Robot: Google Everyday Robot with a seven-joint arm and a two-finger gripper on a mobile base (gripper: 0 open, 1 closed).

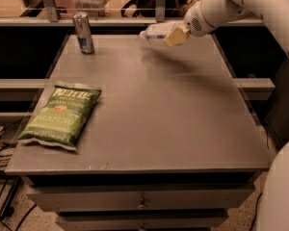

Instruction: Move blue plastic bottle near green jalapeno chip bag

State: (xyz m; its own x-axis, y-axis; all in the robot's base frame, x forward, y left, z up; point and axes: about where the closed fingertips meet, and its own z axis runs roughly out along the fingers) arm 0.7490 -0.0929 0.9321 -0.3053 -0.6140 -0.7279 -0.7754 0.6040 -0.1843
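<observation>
1. Reaches in from the upper right with the white arm [241, 4], angled down toward the table's [173, 124] far edge.
2. Holds the gripper [176, 34] above that edge, clamped on the blue plastic bottle [155, 32].
3. Carries the bottle clear of the tabletop, long axis tilted, free end pointing left toward the can [83, 32].
4. Leaves it well apart from the green jalapeno chip bag [62, 113], flat at front left.

can [84, 32]: silver-and-blue, upright, upper left on bench | bench [173, 119]: grey, centre | drawers [142, 201]: bottom, beneath bench
</observation>
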